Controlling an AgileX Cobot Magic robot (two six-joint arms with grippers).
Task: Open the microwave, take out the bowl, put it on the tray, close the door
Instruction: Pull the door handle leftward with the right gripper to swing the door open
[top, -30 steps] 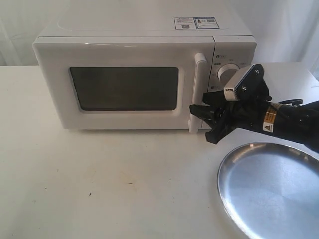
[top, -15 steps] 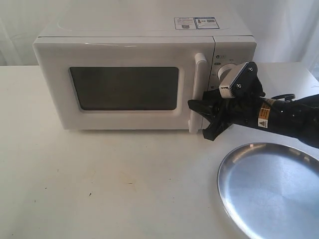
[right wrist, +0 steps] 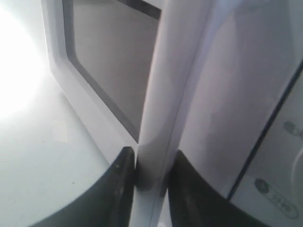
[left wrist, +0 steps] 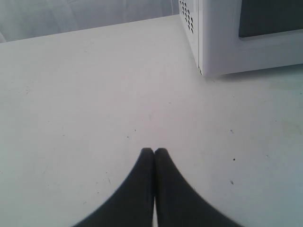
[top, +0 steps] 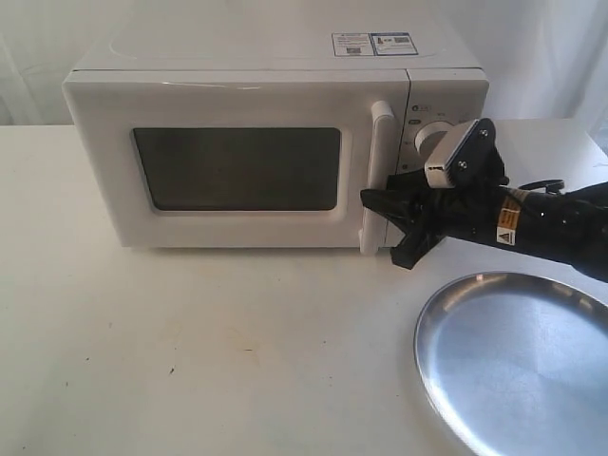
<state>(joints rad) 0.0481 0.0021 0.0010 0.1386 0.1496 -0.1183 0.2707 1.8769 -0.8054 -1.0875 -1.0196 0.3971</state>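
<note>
Right gripper (top: pixel 381 231) has slipped a touch to the right since half a second ago, still at the handle; the door has not moved.

Its black jaws sit one on each side of the vertical white bar handle (top: pixel 378 142) near its lower end, both pressed against the bar in the right wrist view (right wrist: pixel 150 158). The white front door (top: pixel 104 161) with its dark rectangular window lies flush with the boxy white microwave (top: pixel 256 95), which stands at the back of the white desk (top: pixel 190 351). The large round shiny steel tray (top: pixel 518 361) lies on the desk in front of the microwave's right end, below the right arm. The left gripper (left wrist: pixel 154 151) hangs over bare desk near the microwave's corner, jaws closed tip to tip on nothing.
</note>
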